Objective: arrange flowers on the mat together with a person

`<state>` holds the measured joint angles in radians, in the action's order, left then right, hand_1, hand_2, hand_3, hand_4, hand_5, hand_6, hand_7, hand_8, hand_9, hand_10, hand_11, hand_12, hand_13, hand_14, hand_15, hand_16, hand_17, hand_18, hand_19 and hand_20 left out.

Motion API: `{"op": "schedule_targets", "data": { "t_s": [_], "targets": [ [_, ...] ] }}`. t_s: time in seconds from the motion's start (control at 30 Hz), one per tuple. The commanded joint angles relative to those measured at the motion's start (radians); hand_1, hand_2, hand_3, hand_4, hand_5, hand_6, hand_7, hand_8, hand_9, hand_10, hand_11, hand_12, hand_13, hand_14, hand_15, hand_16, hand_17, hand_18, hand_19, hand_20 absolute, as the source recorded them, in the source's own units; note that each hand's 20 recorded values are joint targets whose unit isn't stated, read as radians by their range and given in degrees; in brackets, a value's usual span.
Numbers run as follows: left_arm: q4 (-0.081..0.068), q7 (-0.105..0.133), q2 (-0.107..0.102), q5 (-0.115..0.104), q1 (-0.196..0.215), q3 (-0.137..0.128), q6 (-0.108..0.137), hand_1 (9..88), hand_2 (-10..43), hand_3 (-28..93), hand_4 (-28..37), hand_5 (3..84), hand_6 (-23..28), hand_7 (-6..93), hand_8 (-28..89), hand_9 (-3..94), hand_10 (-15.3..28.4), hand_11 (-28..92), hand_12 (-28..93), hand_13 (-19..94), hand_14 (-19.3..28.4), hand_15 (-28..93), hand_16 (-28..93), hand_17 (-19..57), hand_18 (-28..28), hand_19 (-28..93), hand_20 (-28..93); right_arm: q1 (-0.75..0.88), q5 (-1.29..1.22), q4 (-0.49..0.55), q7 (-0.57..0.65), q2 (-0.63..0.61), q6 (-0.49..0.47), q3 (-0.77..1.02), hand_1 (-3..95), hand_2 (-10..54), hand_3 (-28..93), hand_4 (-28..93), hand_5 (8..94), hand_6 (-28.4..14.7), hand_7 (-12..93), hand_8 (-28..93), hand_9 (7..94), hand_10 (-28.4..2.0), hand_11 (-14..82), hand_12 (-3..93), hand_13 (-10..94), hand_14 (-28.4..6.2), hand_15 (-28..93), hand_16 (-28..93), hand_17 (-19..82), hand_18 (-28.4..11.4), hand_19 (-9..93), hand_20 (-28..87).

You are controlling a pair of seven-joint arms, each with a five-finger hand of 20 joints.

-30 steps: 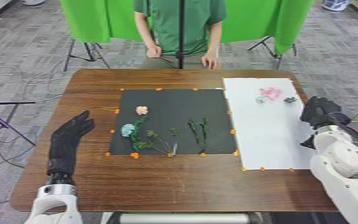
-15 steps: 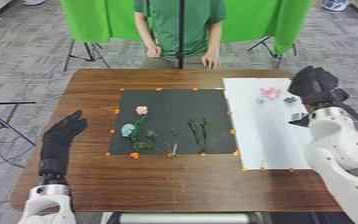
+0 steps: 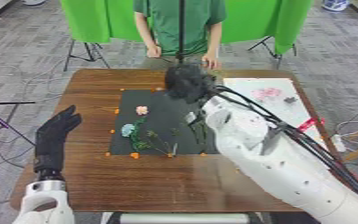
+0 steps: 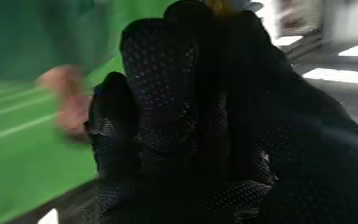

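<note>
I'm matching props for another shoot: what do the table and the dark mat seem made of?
The table looks like wood, brown with streaky grain and a soft sheen. The dark mat looks matte, perhaps felt or card; it is evenly dark without shine.

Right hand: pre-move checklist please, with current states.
1. Left hand off the black mat: ok, it is left of it.
2. Person's hands off the flowers: ok, both beyond the table's far edge.
3. Right hand well apart from the person's hands: cannot tell, near them in the head view, depth unclear.
4. Right hand empty: cannot tell, fingertips blurred.
5. Pale pink flower and blue flower on the black mat: ok.
6. Head view of the black mat unblocked: not ok, the right arm covers part of it.
</note>
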<state>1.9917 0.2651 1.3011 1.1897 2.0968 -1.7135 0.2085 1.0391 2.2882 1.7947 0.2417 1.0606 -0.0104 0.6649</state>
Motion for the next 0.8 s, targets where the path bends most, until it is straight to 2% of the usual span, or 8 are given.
{"op": "schedule_targets", "data": {
  "t_s": [0.03, 0.17, 0.2, 0.23, 0.37, 0.8],
  "targets": [
    [-0.008, 0.008, 0.016, -0.002, -0.001, 0.007, 0.008, 22.0, 12.5, 68, -28.3, 45.2, 5.9, 11.7, -7, 44.6, 13.9, 18, 13, 36, 17.3, 15, 0, 6.1, 11.5, 11, 16, -0.016, 0.024, -0.010, -0.085, 0.053, -0.076, -0.148, 61.7, -9.5, 61, -21, 81.1, 2.9, 23, 9, 91.0, -7.6, 7.3, 41.9, 89, -2.5, 39, 43, 46, -17.0, 83, 50],
    [0.000, 0.008, 0.014, -0.005, 0.016, 0.001, 0.018, 21.9, 12.5, 68, -28.3, 45.1, 5.9, 11.7, -7, 44.7, 13.9, 18, 13, 36, 17.3, 15, 0, 6.1, 11.6, 11, 16, -0.026, 0.039, -0.011, -0.105, 0.053, -0.081, -0.184, 61.6, -9.5, 61, -21, 81.0, 2.9, 23, 9, 91.1, -7.5, 7.4, 41.9, 89, -2.5, 39, 42, 46, -17.0, 83, 50],
    [-0.003, 0.003, 0.012, -0.005, 0.012, 0.001, 0.014, 21.9, 12.5, 68, -28.3, 45.1, 5.8, 11.7, -7, 44.7, 13.8, 18, 13, 36, 17.3, 15, 0, 6.1, 11.6, 11, 16, -0.025, 0.042, -0.010, -0.101, 0.053, -0.082, -0.189, 61.6, -9.5, 61, -21, 80.9, 2.9, 23, 9, 91.1, -7.5, 7.4, 41.9, 89, -2.5, 39, 42, 46, -17.0, 83, 50],
    [0.002, 0.005, 0.014, -0.005, 0.020, -0.001, 0.018, 21.9, 12.5, 68, -28.3, 45.1, 5.8, 11.7, -7, 44.7, 13.8, 18, 13, 36, 17.3, 15, 0, 6.1, 11.6, 11, 16, -0.023, 0.049, -0.013, -0.108, 0.056, -0.085, -0.191, 61.6, -9.5, 61, -21, 80.9, 2.9, 24, 9, 91.1, -7.5, 7.4, 41.9, 89, -2.6, 39, 42, 46, -17.0, 83, 50],
    [-0.005, 0.002, 0.011, -0.001, 0.010, 0.003, 0.005, 21.9, 12.5, 68, -28.3, 45.2, 5.9, 11.7, -7, 44.7, 13.8, 18, 13, 36, 17.4, 15, 0, 6.1, 11.6, 11, 16, -0.018, 0.090, -0.034, -0.114, 0.055, -0.089, -0.203, 61.4, -9.5, 61, -21, 80.8, 3.1, 24, 9, 90.9, -7.4, 7.4, 42.2, 88, -2.6, 40, 42, 46, -17.0, 83, 50],
    [-0.004, -0.003, 0.009, -0.001, 0.009, 0.005, 0.005, 21.4, 11.5, 68, -28.3, 45.1, 5.8, 11.8, -7, 44.6, 13.8, 18, 13, 36, 17.4, 15, 0, 6.1, 11.6, 11, 16, -0.006, 0.143, -0.091, -0.098, 0.051, -0.127, -0.183, 60.0, -9.5, 62, -21, 78.0, 3.6, 26, 8, 89.0, -7.0, 8.0, 43.4, 86, -2.5, 42, 41, 45, -16.4, 83, 51]
  ]
}}
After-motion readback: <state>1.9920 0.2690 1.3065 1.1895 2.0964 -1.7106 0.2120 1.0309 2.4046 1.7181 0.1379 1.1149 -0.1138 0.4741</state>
